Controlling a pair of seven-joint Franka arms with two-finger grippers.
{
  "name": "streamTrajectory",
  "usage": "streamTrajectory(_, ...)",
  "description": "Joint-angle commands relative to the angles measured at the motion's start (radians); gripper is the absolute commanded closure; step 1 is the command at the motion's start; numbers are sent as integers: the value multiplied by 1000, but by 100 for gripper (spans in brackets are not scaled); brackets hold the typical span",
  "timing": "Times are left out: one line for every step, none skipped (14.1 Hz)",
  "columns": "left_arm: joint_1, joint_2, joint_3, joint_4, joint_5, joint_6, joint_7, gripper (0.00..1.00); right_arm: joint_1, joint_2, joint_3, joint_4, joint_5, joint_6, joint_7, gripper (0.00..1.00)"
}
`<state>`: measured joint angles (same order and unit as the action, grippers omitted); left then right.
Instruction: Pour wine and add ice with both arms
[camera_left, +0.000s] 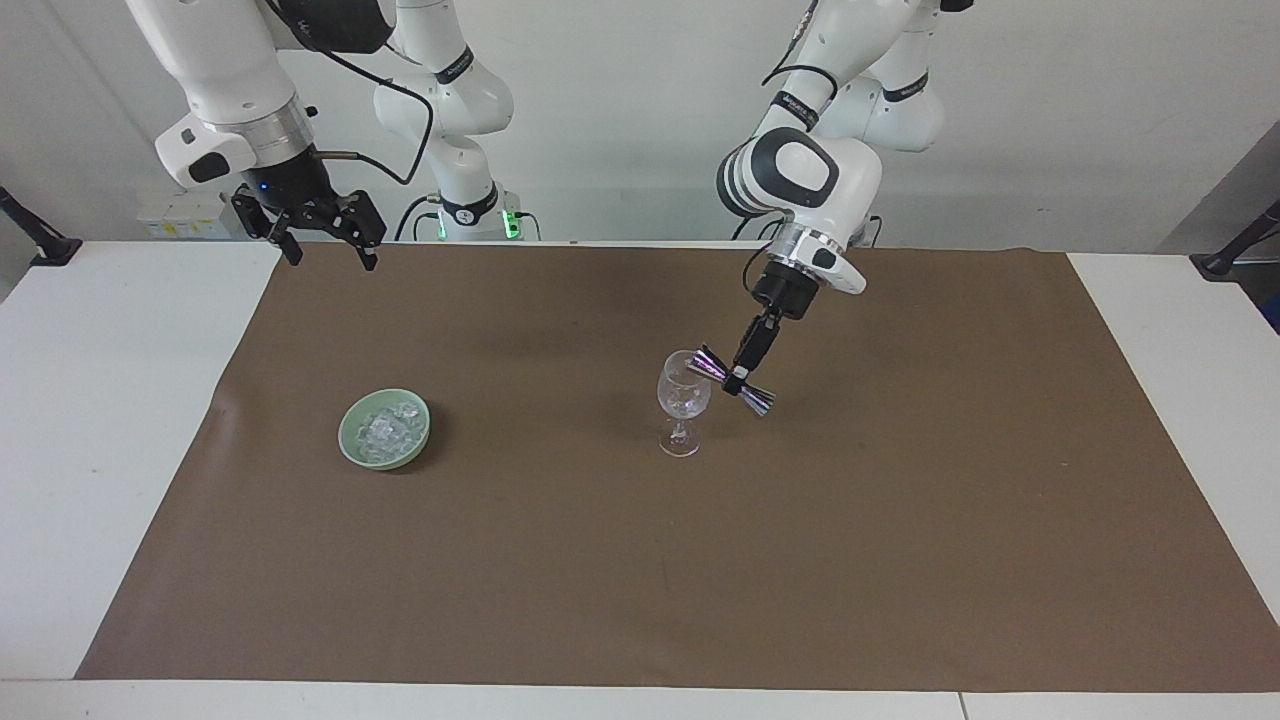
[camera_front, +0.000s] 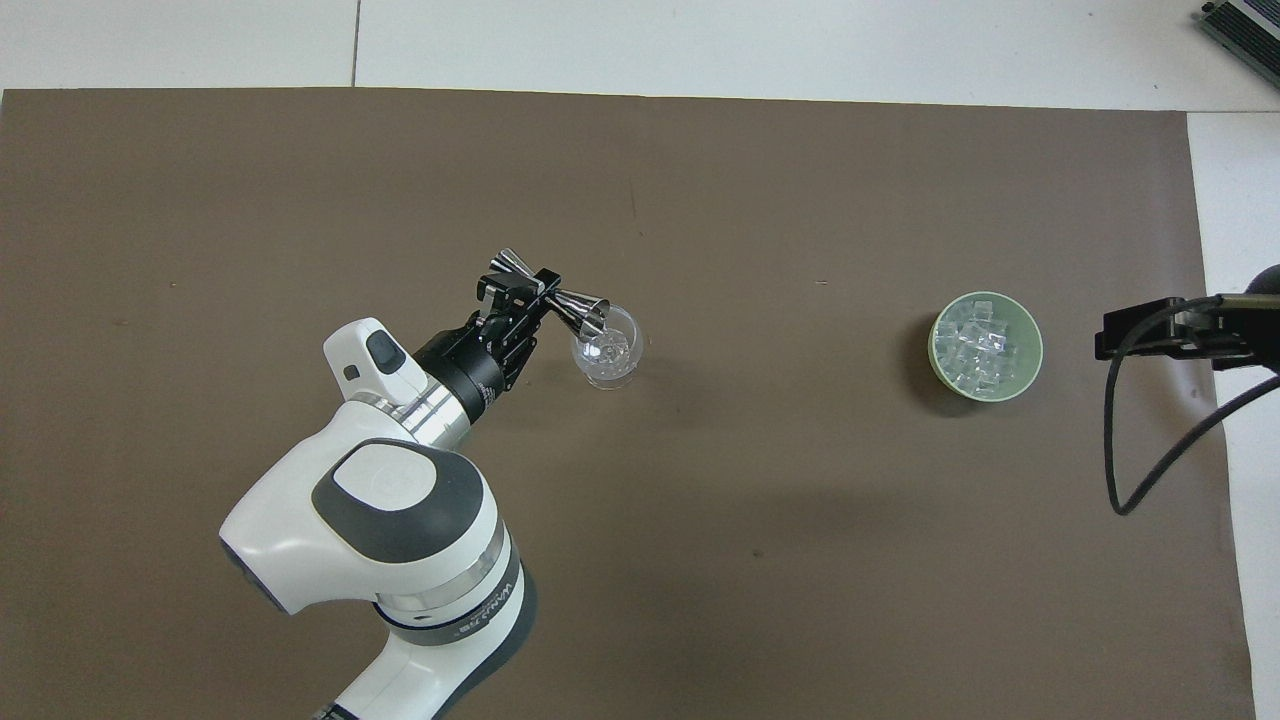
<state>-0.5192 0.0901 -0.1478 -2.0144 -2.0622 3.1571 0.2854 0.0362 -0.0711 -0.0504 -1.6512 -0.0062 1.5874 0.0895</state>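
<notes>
A clear stemmed glass (camera_left: 683, 400) (camera_front: 607, 352) stands on the brown mat near the middle. My left gripper (camera_left: 738, 380) (camera_front: 543, 289) is shut on the waist of a shiny metal double-cone jigger (camera_left: 730, 382) (camera_front: 555, 290). The jigger is tipped on its side, one mouth at the glass's rim. The ice (camera_left: 385, 430) (camera_front: 980, 343) lies as clear chunks in a pale green bowl (camera_left: 352, 440) (camera_front: 1030, 360) toward the right arm's end. My right gripper (camera_left: 322, 243) (camera_front: 1105, 340) hangs open, high over the mat's right side, holding nothing.
A brown mat (camera_left: 900, 560) (camera_front: 800, 550) covers most of the white table (camera_left: 90, 420). A black cable (camera_front: 1130, 470) loops under the right arm's wrist. Black clamps (camera_left: 35, 240) sit at the table's corners.
</notes>
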Motion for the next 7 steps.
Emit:
streamTrajectory(-28, 13, 10, 28, 28, 41, 11, 100, -4, -16, -2, -13, 15, 0, -25, 0)
streamTrajectory(-35, 13, 11, 28, 31, 43, 11, 100, -4, -16, -2, -13, 15, 0, -25, 0)
streamTrajectory(-35, 13, 10, 31, 40, 44, 11, 100, -4, -16, -2, -13, 15, 0, -25, 0)
streamTrajectory(-35, 13, 10, 32, 47, 46, 12, 100, -4, -16, -2, -13, 15, 0, -25, 0)
streamTrajectory(-35, 14, 10, 34, 48, 53, 24, 100, -4, -16, -2, -12, 15, 0, -25, 0)
streamTrajectory(-35, 20, 10, 37, 48, 58, 34, 100, -4, -16, -2, -13, 15, 0, -25, 0)
streamTrajectory(-36, 22, 10, 42, 48, 66, 40, 100, -4, -16, -2, -13, 15, 0, -25, 0)
